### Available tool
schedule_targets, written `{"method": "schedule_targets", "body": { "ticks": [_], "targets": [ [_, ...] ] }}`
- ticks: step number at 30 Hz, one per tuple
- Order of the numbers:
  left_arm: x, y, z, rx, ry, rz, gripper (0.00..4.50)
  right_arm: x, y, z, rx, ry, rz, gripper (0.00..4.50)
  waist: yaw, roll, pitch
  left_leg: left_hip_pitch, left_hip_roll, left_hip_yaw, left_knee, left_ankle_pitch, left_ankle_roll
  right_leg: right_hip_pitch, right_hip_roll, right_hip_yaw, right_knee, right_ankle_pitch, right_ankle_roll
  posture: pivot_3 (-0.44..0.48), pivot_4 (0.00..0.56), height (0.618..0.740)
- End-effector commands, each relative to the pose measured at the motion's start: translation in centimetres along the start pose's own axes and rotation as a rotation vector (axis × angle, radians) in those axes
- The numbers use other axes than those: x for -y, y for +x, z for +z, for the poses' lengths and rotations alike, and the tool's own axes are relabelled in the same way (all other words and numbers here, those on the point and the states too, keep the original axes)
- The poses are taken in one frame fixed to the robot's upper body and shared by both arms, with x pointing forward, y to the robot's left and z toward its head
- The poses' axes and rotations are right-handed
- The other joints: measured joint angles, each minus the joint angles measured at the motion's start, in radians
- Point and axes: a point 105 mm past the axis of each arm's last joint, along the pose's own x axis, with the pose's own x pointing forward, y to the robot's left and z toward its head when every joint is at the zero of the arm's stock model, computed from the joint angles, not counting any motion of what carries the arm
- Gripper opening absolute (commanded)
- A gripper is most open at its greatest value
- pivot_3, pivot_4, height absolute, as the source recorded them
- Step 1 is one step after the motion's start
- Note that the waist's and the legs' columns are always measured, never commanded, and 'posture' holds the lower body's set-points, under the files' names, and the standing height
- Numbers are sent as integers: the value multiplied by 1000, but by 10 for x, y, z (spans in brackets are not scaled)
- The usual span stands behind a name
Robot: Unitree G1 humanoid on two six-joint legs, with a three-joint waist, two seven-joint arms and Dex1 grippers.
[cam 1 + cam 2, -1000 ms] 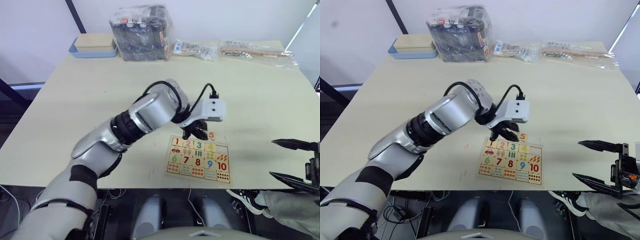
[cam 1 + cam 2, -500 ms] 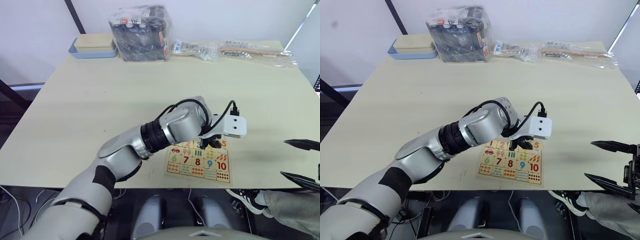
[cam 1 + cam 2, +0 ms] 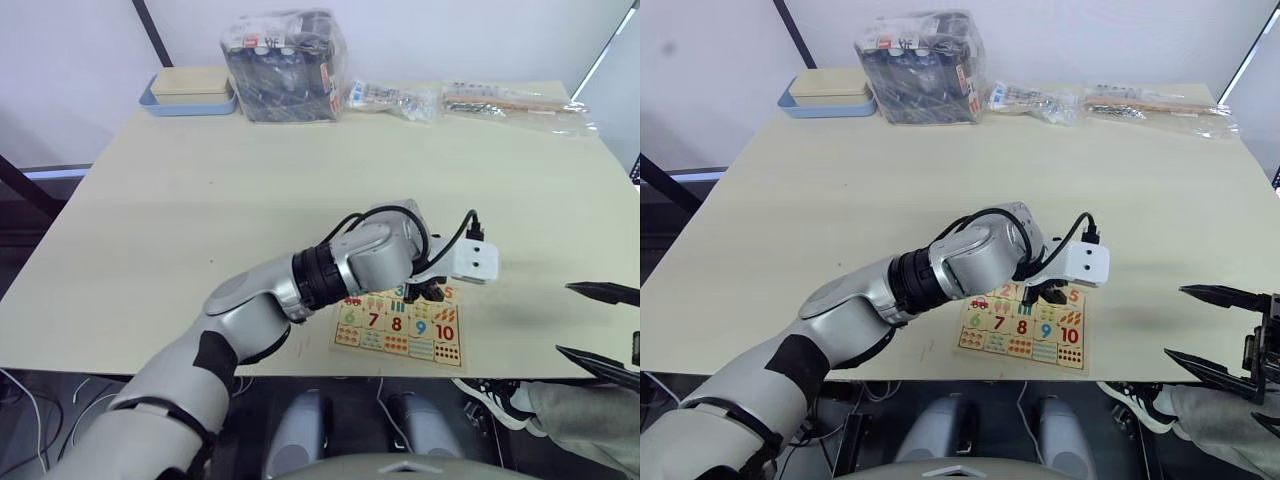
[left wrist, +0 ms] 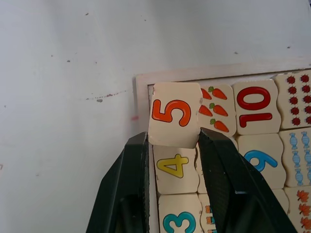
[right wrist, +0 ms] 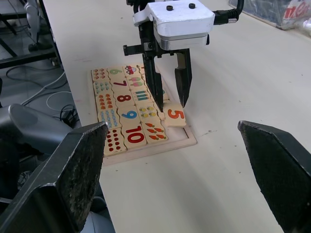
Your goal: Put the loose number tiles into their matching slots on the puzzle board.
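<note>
Left arm's stretched way forward across its front, wrist bent so the left gripper (image 5: 170,99) points down at a slant, black fingers (image 4: 127,189) pinching either side of something. Right gripper (image 3: 1215,325) just hangs low off to the side, jaws spread wide.

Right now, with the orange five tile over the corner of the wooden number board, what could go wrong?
The pale-wood orange 5 tile sits between the left hand's fingers, seemingly overlapping the flat wooden puzzle board's frame edge, so it may not drop flush. Pressing down could jam it. Pulling away could also drag the neighbouring yellow 4 tile.
</note>
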Motion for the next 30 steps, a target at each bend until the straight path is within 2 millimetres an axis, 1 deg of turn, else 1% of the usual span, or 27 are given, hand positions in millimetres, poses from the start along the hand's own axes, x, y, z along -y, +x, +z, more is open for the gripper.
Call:
{"method": "schedule_targets", "body": {
  "ticks": [1,15,30],
  "targets": [
    [-1,0,7,-17,25,30,980,0,0,7,10,-46,-11,4500,0,0,0,0,0,0,0,0,0,0,0,0,0,0,0,0,150,740],
    [-4,9,6,-48,2,61,980,0,2,5,15,-50,-9,4500,0,0,0,0,0,0,0,0,0,0,0,0,0,0,0,0,150,740],
    [1,11,5,-53,4,44,980,-1,6,6,18,-50,-4,4500,0,0,0,0,0,0,0,0,0,0,0,0,0,-1,-2,0,150,740]
  ]
}}
